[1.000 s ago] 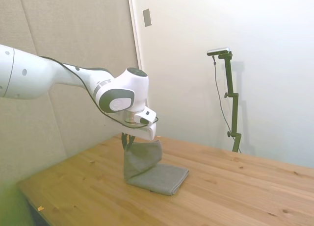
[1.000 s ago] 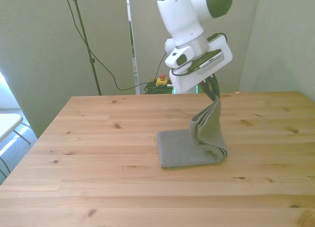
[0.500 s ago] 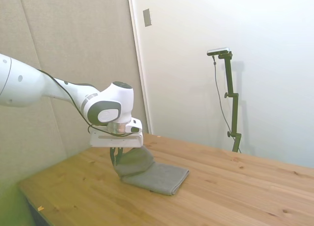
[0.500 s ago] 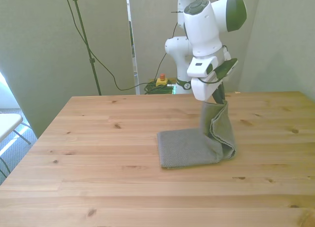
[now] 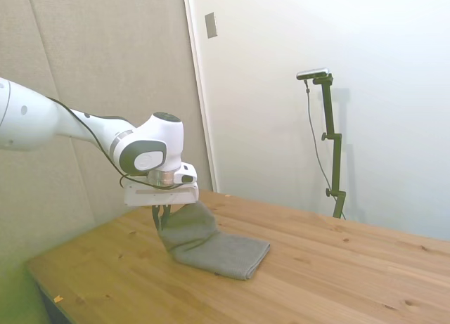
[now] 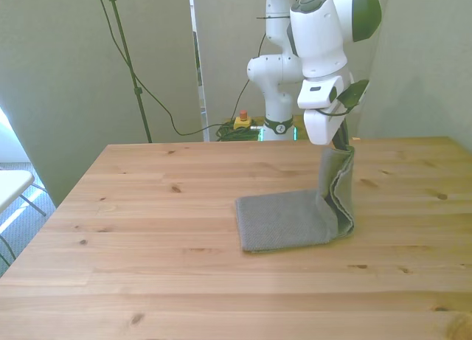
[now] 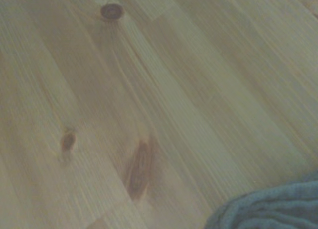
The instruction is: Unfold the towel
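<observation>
Your gripper [image 6: 341,142] has its fingers pinched closed on the upper edge of the towel [image 6: 295,218], holding several layers lifted above the table [image 6: 147,207]. In the front view, the raised flap hangs nearly upright from the fingers at the front view's right end of the cloth, while the remainder lies flat on the boards toward the front view's left. In the side view, the gripper [image 5: 162,213] sits just below the white wrist flange, and the towel [image 5: 218,247] slopes from it down to the flat part resting on the table [image 5: 337,268]. In the wrist view, only a rumpled grey corner of the towel [image 7: 268,209] shows against the knotted planks of the table [image 7: 149,90]; that picture is soft in focus. The arm's white links rise behind the gripper.
</observation>
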